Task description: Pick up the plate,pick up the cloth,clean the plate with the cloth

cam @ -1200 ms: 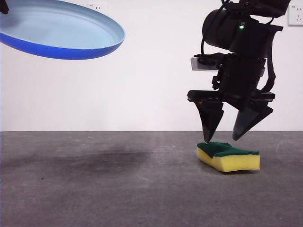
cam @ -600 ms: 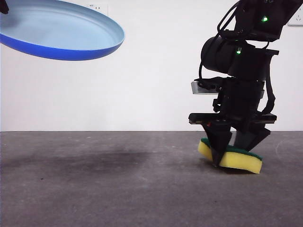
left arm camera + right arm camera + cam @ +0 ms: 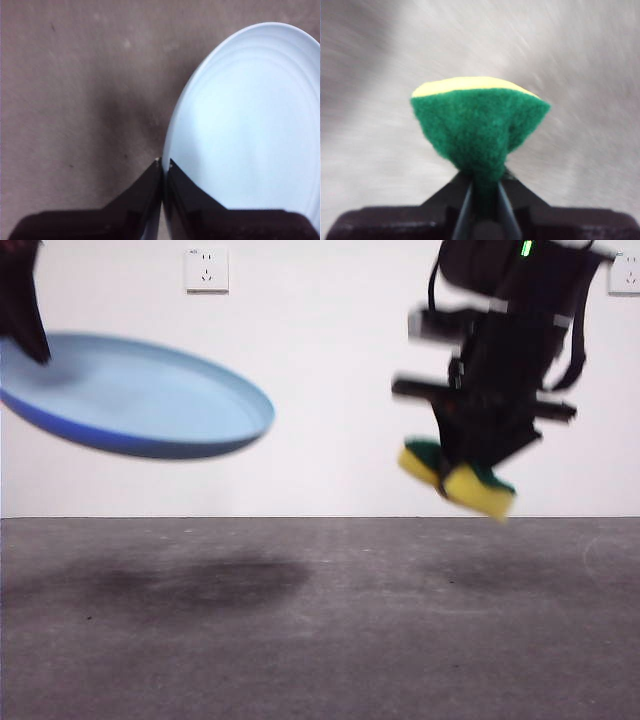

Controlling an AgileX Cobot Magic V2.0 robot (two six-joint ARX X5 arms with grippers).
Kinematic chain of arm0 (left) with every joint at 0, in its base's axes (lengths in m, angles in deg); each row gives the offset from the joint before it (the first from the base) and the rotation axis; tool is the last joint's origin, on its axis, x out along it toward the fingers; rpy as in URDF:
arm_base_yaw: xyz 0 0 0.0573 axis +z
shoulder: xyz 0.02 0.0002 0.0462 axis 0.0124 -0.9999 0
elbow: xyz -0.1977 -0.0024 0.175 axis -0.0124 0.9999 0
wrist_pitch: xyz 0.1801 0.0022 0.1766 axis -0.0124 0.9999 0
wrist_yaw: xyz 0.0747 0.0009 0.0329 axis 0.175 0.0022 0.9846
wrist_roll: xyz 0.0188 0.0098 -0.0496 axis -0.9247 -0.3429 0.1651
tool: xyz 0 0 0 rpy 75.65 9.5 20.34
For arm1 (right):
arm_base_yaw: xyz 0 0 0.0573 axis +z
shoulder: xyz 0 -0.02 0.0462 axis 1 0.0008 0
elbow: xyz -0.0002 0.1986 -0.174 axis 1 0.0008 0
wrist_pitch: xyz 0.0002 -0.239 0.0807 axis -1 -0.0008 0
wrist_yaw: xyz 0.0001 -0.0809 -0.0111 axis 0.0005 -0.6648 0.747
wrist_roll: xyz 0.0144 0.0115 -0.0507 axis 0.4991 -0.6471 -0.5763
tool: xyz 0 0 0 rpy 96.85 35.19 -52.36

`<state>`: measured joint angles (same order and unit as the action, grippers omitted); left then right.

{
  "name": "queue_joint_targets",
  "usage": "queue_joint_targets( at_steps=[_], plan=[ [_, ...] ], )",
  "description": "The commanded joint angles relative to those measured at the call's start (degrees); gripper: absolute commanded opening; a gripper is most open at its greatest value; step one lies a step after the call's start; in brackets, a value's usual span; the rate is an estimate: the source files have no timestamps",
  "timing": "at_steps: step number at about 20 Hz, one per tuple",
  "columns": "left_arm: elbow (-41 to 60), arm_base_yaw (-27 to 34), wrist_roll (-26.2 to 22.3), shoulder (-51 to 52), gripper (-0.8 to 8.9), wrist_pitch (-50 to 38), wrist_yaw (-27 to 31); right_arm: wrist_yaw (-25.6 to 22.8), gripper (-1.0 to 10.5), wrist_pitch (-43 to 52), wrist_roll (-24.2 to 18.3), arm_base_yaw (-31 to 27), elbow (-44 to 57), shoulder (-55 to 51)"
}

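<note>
- Currently, the left gripper (image 3: 163, 167) is clamped on the rim of the plate (image 3: 140, 392), holding it tilted in the air, well above the table (image 3: 320, 640).
- The right gripper (image 3: 484, 192) pinches the sponge (image 3: 455, 478) (green layer squeezed between the jaws), clear of the table.
- Plate and sponge are well apart.
- A wall socket (image 3: 206, 270) is above the plate.

From my station I see a dark grey, matte tabletop (image 3: 320, 640) with a mottled, faintly speckled surface and two soft, darker shadow patches, one on each half. Behind it rises a plain white wall (image 3: 320, 390). A white power outlet (image 3: 206, 270) sits high on that wall, and another outlet (image 3: 625, 275) shows at the upper right edge. Light is even and diffuse.
</note>
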<state>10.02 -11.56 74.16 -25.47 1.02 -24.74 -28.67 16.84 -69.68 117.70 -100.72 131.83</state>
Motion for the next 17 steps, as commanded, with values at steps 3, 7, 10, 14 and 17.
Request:
queue_joint_targets(
  at_steps=[3, 7, 10, 14, 17],
  plan=[
    [-0.13, -3.67, 1.66, -7.08, -0.08, -3.08, -6.38, 4.87, -0.1, 0.61, 2.91, 3.98, 0.04, -7.87],
    [-0.13, -11.21, 5.38, -9.25, -0.08, -7.98, -8.63, 4.81, -0.1, 1.88, 2.93, 10.34, 0.04, -9.51],
    [-0.13, -16.46, 8.07, -9.25, -0.08, -11.80, -8.68, 4.48, -0.1, 4.15, 2.93, 14.01, 0.04, -7.52],
    [-0.13, -18.71, 11.15, -9.22, -0.08, -15.54, -8.44, 4.85, -0.1, 4.09, 2.91, 17.31, 0.04, -3.43],
    [-0.13, -18.32, 11.47, -9.22, -0.08, -15.58, -7.74, 4.33, -0.1, 0.90, 2.40, 20.65, 0.04, -2.84]
  ],
)
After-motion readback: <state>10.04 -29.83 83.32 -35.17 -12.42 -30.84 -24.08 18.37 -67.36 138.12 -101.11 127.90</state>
